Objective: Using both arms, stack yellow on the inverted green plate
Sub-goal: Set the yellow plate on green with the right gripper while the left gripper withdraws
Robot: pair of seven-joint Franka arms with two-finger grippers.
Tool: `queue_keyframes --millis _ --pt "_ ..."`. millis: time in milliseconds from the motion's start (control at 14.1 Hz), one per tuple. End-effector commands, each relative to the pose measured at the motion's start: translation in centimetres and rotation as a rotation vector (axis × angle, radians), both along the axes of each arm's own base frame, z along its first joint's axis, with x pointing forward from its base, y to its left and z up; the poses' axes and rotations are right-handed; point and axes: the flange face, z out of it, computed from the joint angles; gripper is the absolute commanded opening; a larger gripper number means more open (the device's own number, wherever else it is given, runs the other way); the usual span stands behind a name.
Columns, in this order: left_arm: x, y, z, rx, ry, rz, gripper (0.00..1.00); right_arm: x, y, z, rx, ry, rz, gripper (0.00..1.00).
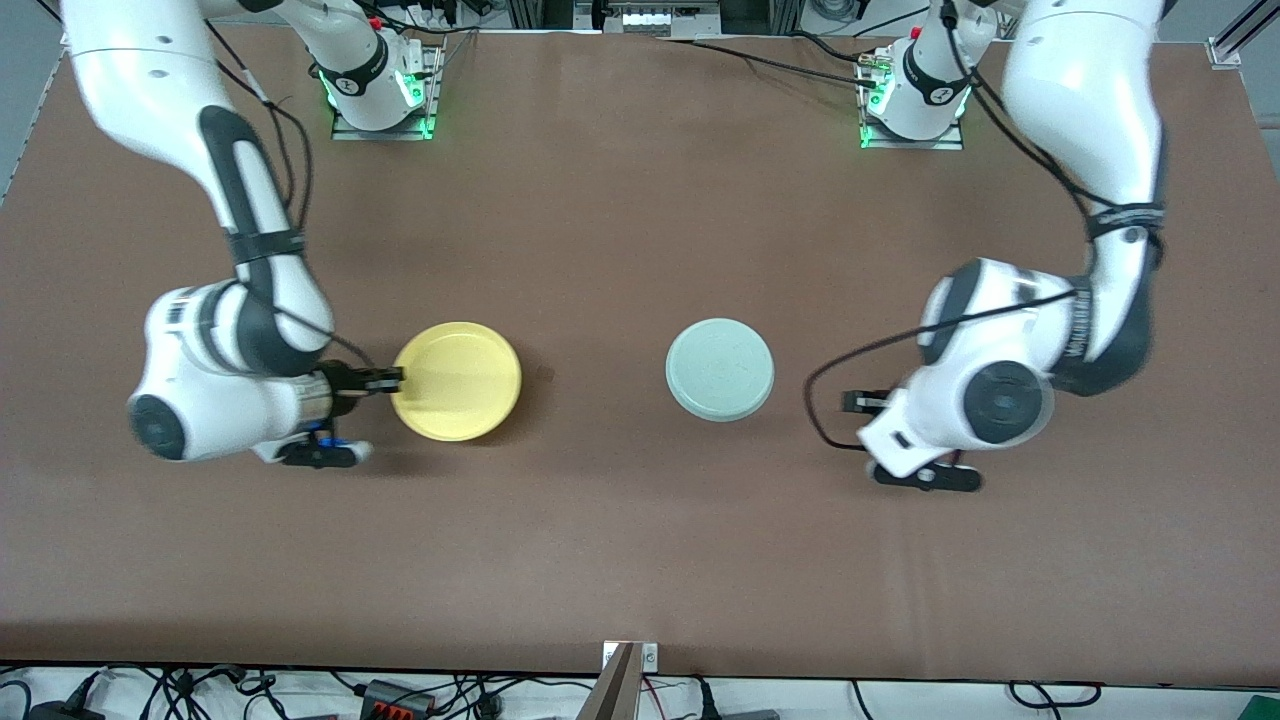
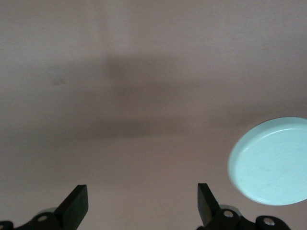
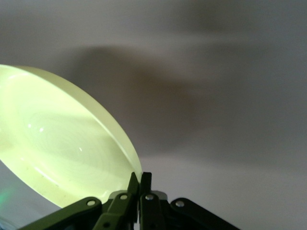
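Two white arms reach low over a brown table (image 1: pixel 640 560), their wrists bent so that both grippers point mostly down at the table.

Toward the right arm's end, the right gripper (image 1: pixel 392 378) is clamped on the rim of the yellow plate (image 1: pixel 458 381), its fingers pinched together on the edge that faces that arm. In the right wrist view the yellow plate (image 3: pixel 62 148) tilts up from the fingertips (image 3: pixel 139 184), open face showing, with its shadow on the brown surface below. The plate is round, so it has no long axis; it sits roughly midway between the table's front and back edges.

Toward the left arm's end, the left gripper (image 1: pixel 858 402) is over bare table just beside the green plate (image 1: pixel 720 369), holding nothing, its jaws spread wide. The left wrist view shows the two dark fingers (image 2: pixel 76 203) well apart, with the green plate (image 2: pixel 271 163) off to one side. The pale plate lies flat, upside down with its base uppermost, near the table's middle and apart from the yellow one.

Both arm bases stand along the table's back edge.
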Motion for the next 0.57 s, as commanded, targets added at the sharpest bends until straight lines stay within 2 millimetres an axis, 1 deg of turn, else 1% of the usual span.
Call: queue_keyframes --millis 0,71,213,284,355,426,497 --pt "-1.7 4.2 5.3 -0.045 -0.044 -0.046 1.0 -0.2 8.0 0.3 -0.004 0.023 -0.1 0.0" --pt "-2.6 4.6 7.3 -0.043 -0.063 -0.048 1.0 -0.3 10.2 0.5 0.054 0.023 -0.139 0.0" --pt "-5.2 5.0 10.0 -0.031 -0.115 -0.066 1.0 -0.8 14.6 0.0 0.129 0.0 -0.206 0.0" --pt "-6.9 5.2 10.7 -0.039 -0.15 -0.12 1.0 -1.3 16.8 -0.7 0.125 -0.013 -0.238 0.0" --pt "-9.1 5.5 11.3 -0.048 -0.214 -0.177 1.0 -2.2 19.7 -1.4 0.122 -0.043 -0.238 0.0" --pt "-11.3 5.7 11.4 -0.048 -0.251 -0.182 1.0 -2.5 21.2 -2.1 0.125 -0.073 -0.25 0.0" --pt "-13.6 5.8 12.1 -0.049 -0.311 -0.188 1.0 -3.3 22.9 -3.0 0.112 -0.075 -0.26 0.0"
